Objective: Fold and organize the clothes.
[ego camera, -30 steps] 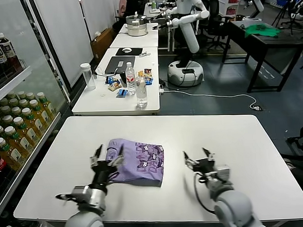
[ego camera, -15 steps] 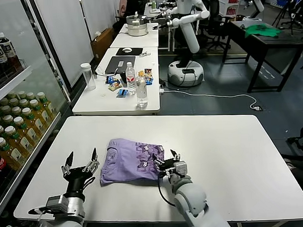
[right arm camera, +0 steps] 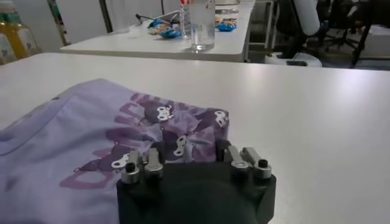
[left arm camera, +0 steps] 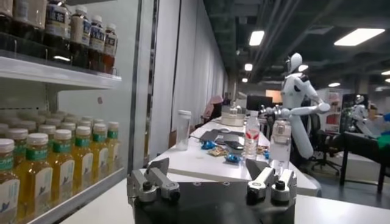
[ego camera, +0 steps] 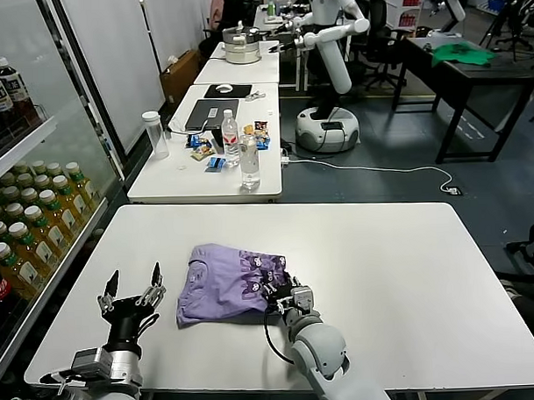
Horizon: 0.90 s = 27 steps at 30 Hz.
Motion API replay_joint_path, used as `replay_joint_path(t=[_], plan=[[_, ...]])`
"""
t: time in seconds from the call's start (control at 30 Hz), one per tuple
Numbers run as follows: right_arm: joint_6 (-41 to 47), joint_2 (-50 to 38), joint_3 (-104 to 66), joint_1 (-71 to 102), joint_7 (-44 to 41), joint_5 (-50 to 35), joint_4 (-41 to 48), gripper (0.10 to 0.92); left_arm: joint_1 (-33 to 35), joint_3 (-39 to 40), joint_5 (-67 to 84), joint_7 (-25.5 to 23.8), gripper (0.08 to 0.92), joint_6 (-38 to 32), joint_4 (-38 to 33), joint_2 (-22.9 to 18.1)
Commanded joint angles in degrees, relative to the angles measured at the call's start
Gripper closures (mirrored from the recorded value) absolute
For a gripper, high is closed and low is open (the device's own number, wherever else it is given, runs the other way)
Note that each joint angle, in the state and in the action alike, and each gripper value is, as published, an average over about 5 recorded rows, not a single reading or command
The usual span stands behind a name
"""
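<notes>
While the head and right wrist views showed the print, the spread right gripper (right arm camera: 194,159) touched the T-shirt (ego camera: 226,283) edge; the open left gripper (ego camera: 130,297) hung beside it.

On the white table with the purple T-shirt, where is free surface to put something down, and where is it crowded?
The white table is bare on the whole side right of the lavender T-shirt, and along the far edge behind it. The left corner beyond the left pincer is also free. It is crowded at the shirt's near right edge, where the right pincer sits against the fabric.
</notes>
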<state>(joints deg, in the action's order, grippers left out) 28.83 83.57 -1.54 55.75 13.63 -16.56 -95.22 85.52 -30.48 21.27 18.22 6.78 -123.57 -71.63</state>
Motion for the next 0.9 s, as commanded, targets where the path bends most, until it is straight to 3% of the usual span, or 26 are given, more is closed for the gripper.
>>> replay_joint_path(t=[0.03, 0.33, 0.5, 0.67, 0.9], plan=[[0.11, -3.82, -1.48, -1.59, -0.67, -0.23, -0.28, 0.56, 0.52, -0.5, 0.09, 0.22, 0.177, -0.21, -0.04, -0.11], [1.55, -16.03, -5.9, -6.45, -5.53, -2.76, -1.51, 0.811, -0.07, 1.03, -0.28, 0.01, 0.177, -0.03, -0.03, -0.26], [2.77, -22.0, -8.25, -8.15, -11.15, -2.94, -1.51, 0.89, -0.33, 2.45, -1.15, -0.16, 0.177, 0.06, -0.16, -0.75], [0.48, -24.28, -10.81, -4.76, -14.01, -1.01, -3.75, 0.865, -0.19, 3.98, -2.28, -0.41, 0.177, 0.15, -0.42, -1.36], [-12.61, -23.15, -18.21, 8.57, -8.48, 2.88, -11.57, 0.669, 0.11, 5.66, -3.78, -1.1, 0.177, 0.06, -0.75, -2.21]])
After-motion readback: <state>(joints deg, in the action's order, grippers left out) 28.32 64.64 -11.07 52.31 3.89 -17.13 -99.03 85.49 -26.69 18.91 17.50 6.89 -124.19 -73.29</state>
